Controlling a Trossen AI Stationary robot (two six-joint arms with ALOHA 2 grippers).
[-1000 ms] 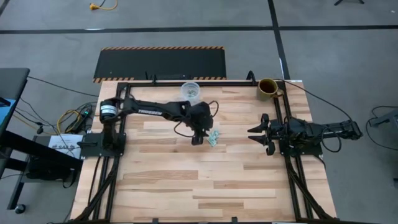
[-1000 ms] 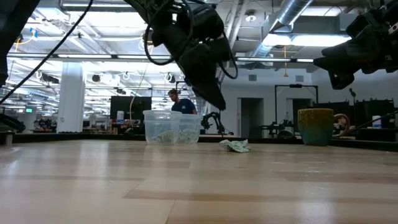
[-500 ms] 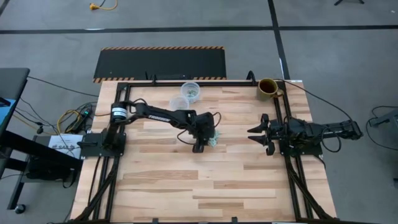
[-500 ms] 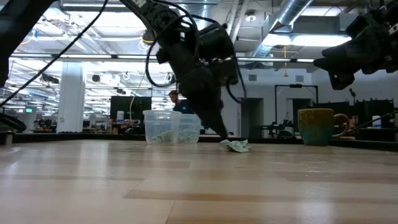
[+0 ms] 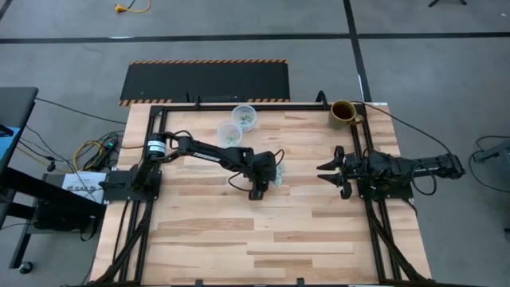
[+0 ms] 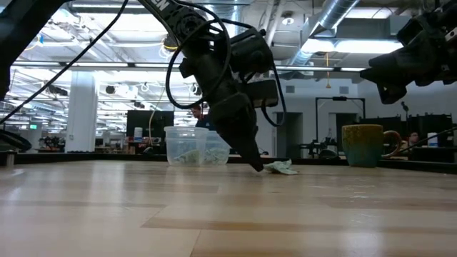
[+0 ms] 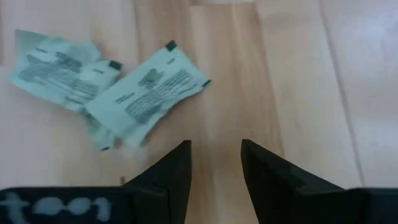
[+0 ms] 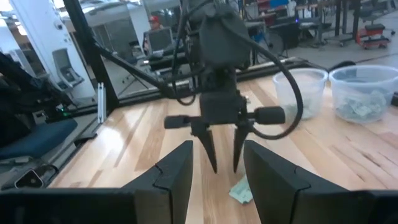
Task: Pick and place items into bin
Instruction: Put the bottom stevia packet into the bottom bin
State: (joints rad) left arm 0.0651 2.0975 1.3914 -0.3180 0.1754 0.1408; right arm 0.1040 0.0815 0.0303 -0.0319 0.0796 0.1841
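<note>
Pale green-and-white packets (image 7: 146, 96) lie flat and overlapping on the wood; they also show in the high view (image 5: 278, 177) and the low view (image 6: 283, 168). My left gripper (image 7: 214, 158) is open, pointing down with its tips close over bare wood beside the packets and apart from them (image 5: 256, 193) (image 6: 257, 167). Two clear plastic cups (image 5: 229, 133) (image 5: 245, 116) holding more packets stand toward the far edge. My right gripper (image 5: 323, 171) waits open at the table's right side, raised above the table (image 6: 378, 82).
A brown mug (image 5: 343, 112) stands at the far right corner (image 6: 363, 145). Black frame rails (image 5: 370, 207) run along the table's sides. Bare wood (image 5: 263, 239) stretches toward the near edge. A person (image 6: 203, 114) is in the room behind the cups.
My left gripper has come down from well above the table to just over the wood, moving toward the near edge, and the arm has uncovered the second cup. The packets have slid a little toward the table's right. The right arm has kept still.
</note>
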